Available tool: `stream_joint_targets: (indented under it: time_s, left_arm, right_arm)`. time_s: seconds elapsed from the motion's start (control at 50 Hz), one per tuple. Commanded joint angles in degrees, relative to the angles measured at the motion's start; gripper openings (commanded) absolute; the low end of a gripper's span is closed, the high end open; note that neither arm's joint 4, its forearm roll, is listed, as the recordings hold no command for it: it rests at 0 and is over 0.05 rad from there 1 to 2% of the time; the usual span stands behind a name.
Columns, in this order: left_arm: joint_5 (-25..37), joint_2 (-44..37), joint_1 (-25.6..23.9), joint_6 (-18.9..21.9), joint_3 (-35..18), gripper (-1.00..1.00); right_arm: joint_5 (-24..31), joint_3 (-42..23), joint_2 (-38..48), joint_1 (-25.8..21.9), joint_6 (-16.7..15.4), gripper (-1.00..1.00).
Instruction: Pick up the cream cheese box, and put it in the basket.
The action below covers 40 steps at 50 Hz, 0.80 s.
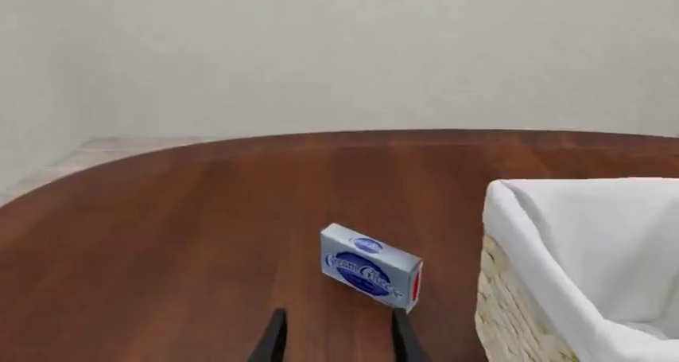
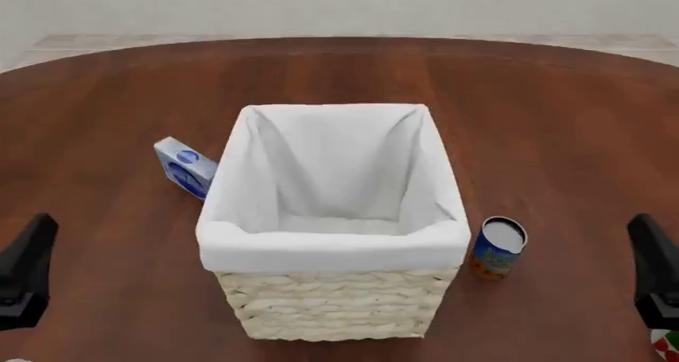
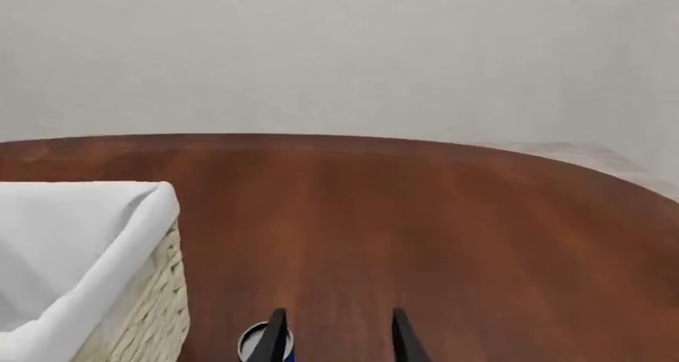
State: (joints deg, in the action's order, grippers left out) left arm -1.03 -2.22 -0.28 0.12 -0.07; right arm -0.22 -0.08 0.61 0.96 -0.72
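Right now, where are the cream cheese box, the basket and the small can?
cream cheese box (image 2: 186, 168): front view, on its printed blue face.
basket (image 2: 334, 298): front view, on the woven near wall.
can (image 2: 498, 249): front view, on its blue-and-orange side.

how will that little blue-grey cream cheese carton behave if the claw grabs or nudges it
The small pale blue-grey cream cheese carton stands on a narrow edge beside the cream wicker basket, so a nudge would probably tip it flat. Its flat faces and crisp corners suggest it is stiff enough to pinch. It likely weighs little for its size. The open left claw is lined up toward it.
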Motion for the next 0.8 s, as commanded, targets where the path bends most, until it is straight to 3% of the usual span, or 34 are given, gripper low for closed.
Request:
stream_joint_targets:
  time_s: [0.02,0.04,0.1,0.18,0.22,0.3,0.42,0.5,0.56,0.6,0.64,0.68,0.74,0.76,0.78,0.8]
  left_arm:
    - [2.37,2.2,-0.99,0.7,-1.1,1.0]
    - [1.83,2.17,-1.04,3.32,-1.57,1.0]
    - [4.43,2.19,-1.72,-0.07,-3.72,1.0]
    - [6.17,2.21,-1.56,1.05,-6.65,1.0]
    - [7.94,2.19,-1.07,-0.89,-8.42,1.0]
    - [11.95,2.17,-2.13,0.74,-13.2,1.0]
    - [15.56,-7.86,-2.43,-0.79,-26.76,1.0]
    - [17.0,-11.5,-8.46,6.98,-34.46,1.0]
    - [16.86,-16.1,-10.73,8.19,-37.47,1.0]
    - [15.34,-23.43,-12.84,14.66,-39.62,1.0]
    - [15.89,-25.6,-13.01,15.35,-41.52,1.0]
    - [14.88,-30.45,-11.43,19.07,-43.7,1.0]
    - [16.37,-34.75,-12.1,18.45,-47.37,1.0]
    - [18.26,-39.59,-12.99,19.79,-51.69,1.0]
    - [17.78,-40.84,-12.4,23.55,-52.48,1.0]
    - [18.28,-41.96,-12.7,24.64,-53.39,1.0]
  right_arm:
    - [0.11,-0.17,-0.17,-1.67,-0.14,1.0]
    - [0.08,-0.16,-0.25,-1.89,0.05,1.0]
    - [-0.03,-0.16,-0.37,-2.21,0.07,1.0]
    - [0.06,-0.16,-0.27,-2.49,0.16,1.0]
    - [0.09,-0.16,-0.2,-2.36,0.17,1.0]
    - [0.1,-0.16,-0.2,-2.04,0.13,1.0]
    - [0.12,-0.16,-0.14,-1.72,-0.11,1.0]
    - [0.03,-0.16,0.35,-1.83,0.02,1.0]
    - [-0.01,-0.16,0.44,-1.86,0.04,1.0]
    - [-0.09,-0.15,0.63,-1.9,0.35,1.0]
    - [-0.13,-0.15,0.72,-1.92,0.36,1.0]
    - [-0.08,-0.15,0.6,-1.77,0.54,1.0]
    - [-0.04,-0.15,0.51,-1.81,0.63,1.0]
    - [-0.04,-0.15,0.51,-1.88,0.93,1.0]
    - [-0.05,-0.15,0.53,-1.9,0.96,1.0]
    - [-0.03,-0.15,0.48,-1.9,0.98,1.0]
